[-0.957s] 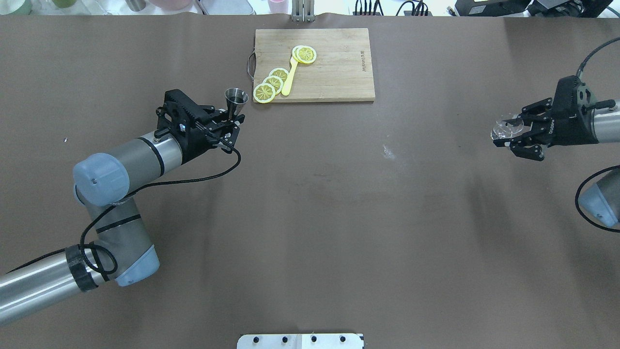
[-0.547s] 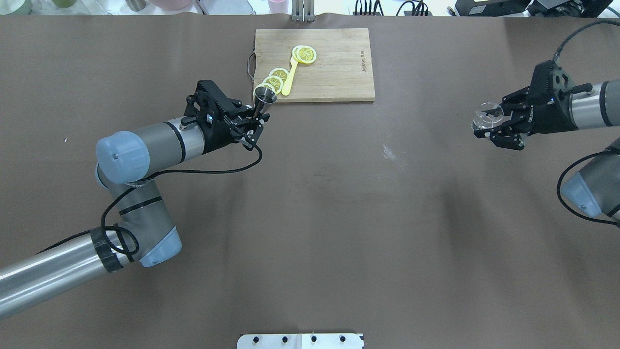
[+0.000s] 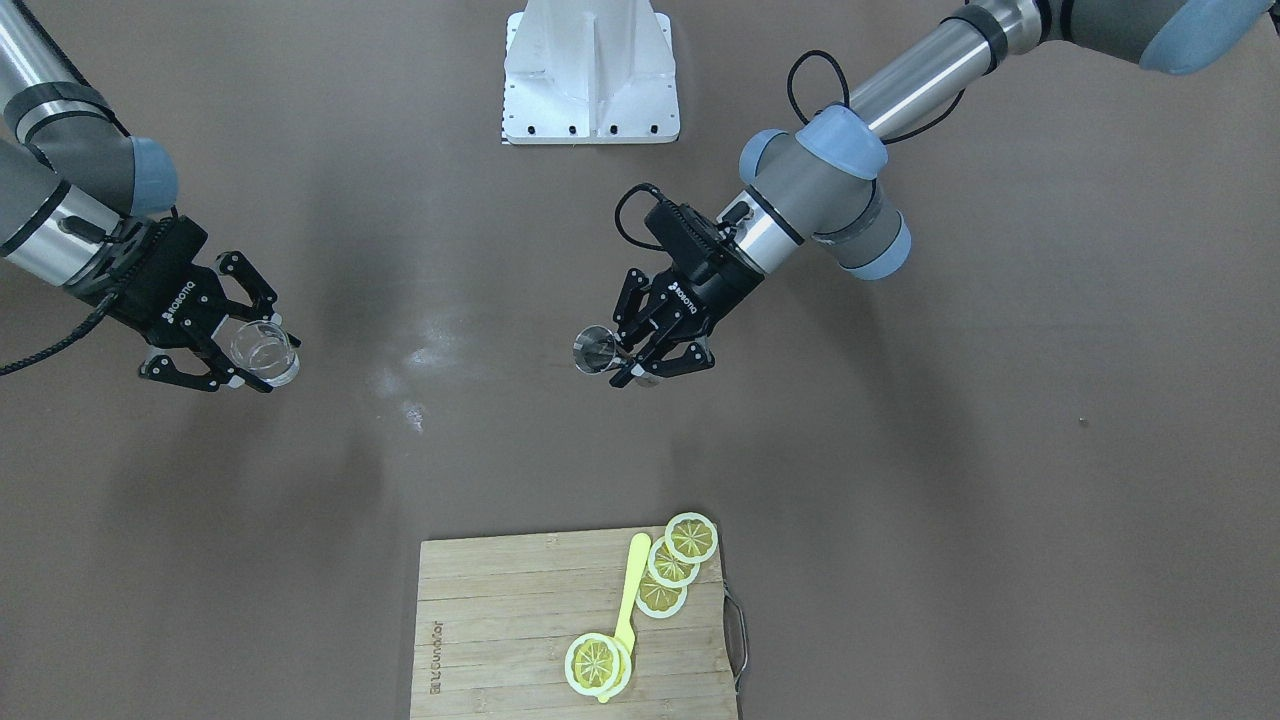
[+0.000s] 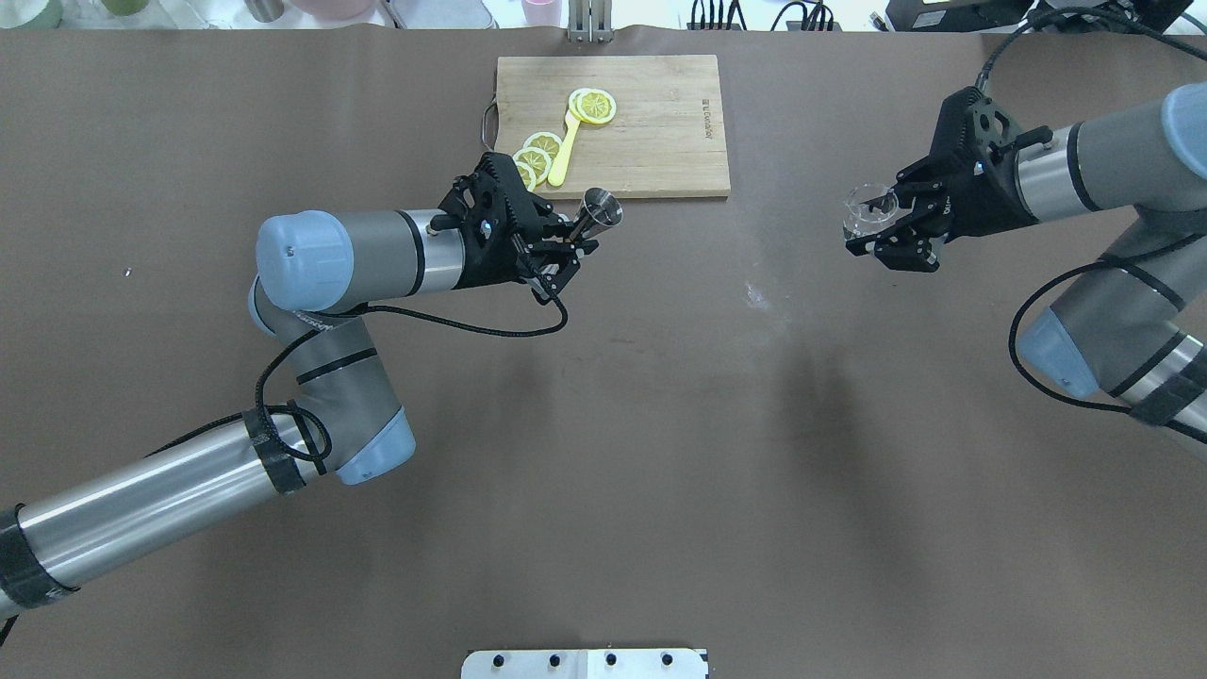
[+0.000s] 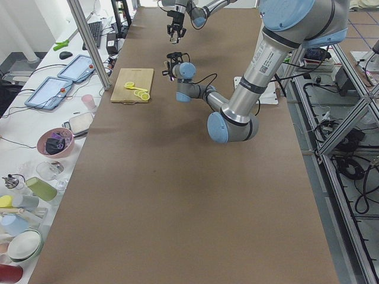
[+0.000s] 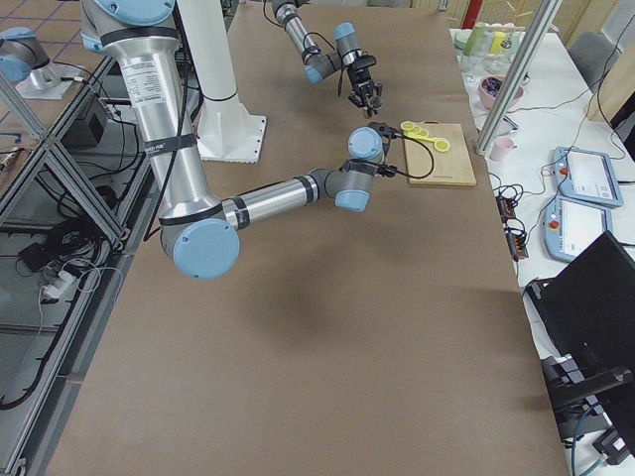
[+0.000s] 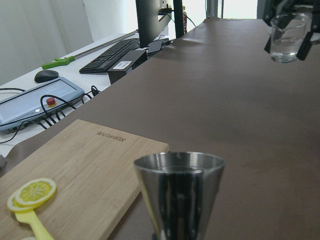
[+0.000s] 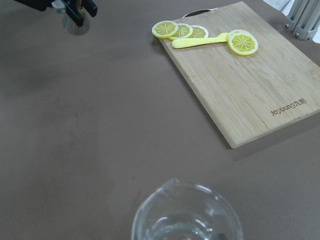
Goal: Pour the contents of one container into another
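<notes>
The steel jigger (image 4: 597, 209) is up off the table (image 4: 603, 453), pinched at its narrow waist by the left gripper (image 4: 577, 236), whose fingers are clamped tight on it. It hangs over bare brown tabletop on the robot's side of the wooden cutting board (image 4: 660, 141), roughly mid-table. From the left wrist camera the jigger's (image 7: 179, 195) top rim looks pretty level, and I can't tell if there's anything inside (the shiny walls just reflect stuff).

Well off to the robot's right, the clear glass cup (image 4: 866, 209) is also in the air, gripped by the right gripper (image 4: 872, 228) with its fingers closed around the cup's sides. It's mouth-up, and in the right wrist view the cup (image 8: 187, 215) shows a little pour lip on its rim. There's a wide gap of table between the cup and the jigger.

On the board sit some lemon slices (image 4: 594, 106) and a yellow plastic utensil (image 4: 563, 158) lying among them. The board has a metal handle on its left end in the overhead view.
</notes>
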Available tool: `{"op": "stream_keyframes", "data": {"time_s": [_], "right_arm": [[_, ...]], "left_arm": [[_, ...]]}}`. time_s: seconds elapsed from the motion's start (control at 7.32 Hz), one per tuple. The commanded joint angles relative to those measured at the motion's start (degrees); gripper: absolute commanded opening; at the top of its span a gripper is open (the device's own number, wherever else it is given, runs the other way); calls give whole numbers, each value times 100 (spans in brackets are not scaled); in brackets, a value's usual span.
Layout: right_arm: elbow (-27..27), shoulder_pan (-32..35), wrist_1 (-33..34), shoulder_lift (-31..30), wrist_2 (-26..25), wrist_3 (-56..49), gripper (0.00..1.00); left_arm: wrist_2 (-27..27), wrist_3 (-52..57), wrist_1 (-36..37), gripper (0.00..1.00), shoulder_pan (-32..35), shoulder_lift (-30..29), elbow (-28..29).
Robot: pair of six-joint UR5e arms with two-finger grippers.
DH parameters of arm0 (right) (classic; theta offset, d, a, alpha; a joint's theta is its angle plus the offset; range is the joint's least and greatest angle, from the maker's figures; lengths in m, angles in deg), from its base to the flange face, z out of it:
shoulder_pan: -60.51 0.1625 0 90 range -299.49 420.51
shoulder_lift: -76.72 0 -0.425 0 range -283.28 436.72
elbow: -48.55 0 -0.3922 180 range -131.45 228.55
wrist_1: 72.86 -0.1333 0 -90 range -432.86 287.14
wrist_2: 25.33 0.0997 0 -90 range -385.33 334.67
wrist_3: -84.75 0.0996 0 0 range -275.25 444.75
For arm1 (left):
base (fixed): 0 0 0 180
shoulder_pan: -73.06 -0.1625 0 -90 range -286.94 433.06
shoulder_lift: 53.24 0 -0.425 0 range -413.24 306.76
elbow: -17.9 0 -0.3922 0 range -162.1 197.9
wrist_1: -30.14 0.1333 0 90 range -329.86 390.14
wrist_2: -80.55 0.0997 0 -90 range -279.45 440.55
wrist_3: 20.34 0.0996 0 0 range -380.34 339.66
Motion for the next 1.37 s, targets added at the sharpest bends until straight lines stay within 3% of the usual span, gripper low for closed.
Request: {"op": "stream_keyframes", "data": {"time_s": [0.0,0.41,0.55,0.82,1.23], "right_arm": [[297,25,590,219,7,-116,0],[1149,60,1917,194,-20,-776,0],[1170,-27,1991,211,-28,-898,0],[1781,-290,3470,290,34,-908,0],[1847,-396,4371,632,33,-908,0]], "left_arm": [[-350,366,-126,0,7,-361,320],[-429,481,-1134,0,-2,-837,1259],[-403,446,-1477,0,-2,-908,1541],[-298,193,-1779,0,-80,-1075,1841],[-78,24,-1938,0,-168,-1365,2202]]}}
